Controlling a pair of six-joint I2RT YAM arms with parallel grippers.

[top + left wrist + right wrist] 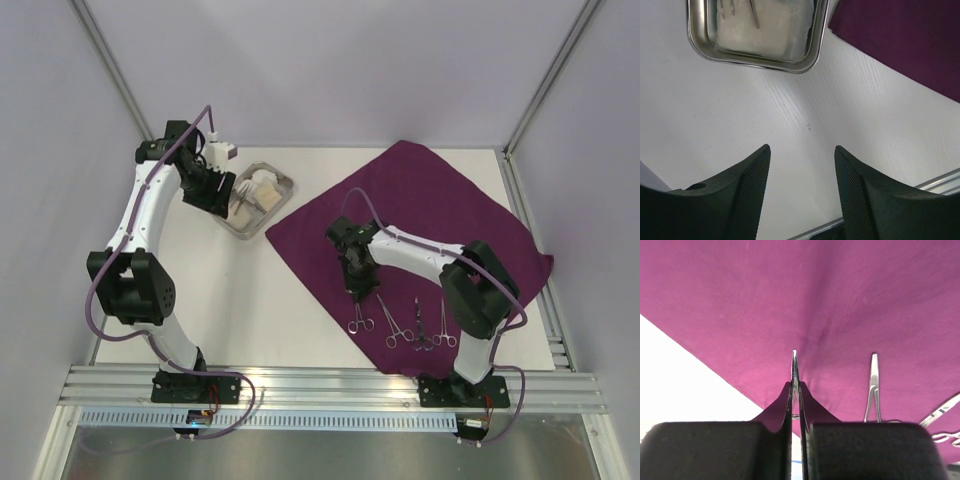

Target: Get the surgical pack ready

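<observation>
**Desk:** What does the frame show?

**Photographer:** The right gripper (795,388) is pinched tight near the hinge of a scissor-like steel clamp (794,365). It is the leftmost of four lying in a row at the near corner of a dark purple cloth (790,290), which is spread on the white table (740,110). The left gripper (801,156) hangs with its jaws apart and nothing between them. It is over bare table just short of a shiny rectangular steel tray (805,62), which holds white gauze pads (765,30) and sits beside the cloth's left corner.

**Desk:** And what does the step call for?

**Photographer:** Most likely lifting that clamp toward the tray. The cloth puckers toward the fingertips, so fabric may be caught in the pinch. A slow, straight lift would reveal that before the neighbouring clamp (873,385) gets dragged. Held near the hinge, the clamp will probably swing under its ring handles, so a level, unhurried carry seems wise.
</observation>
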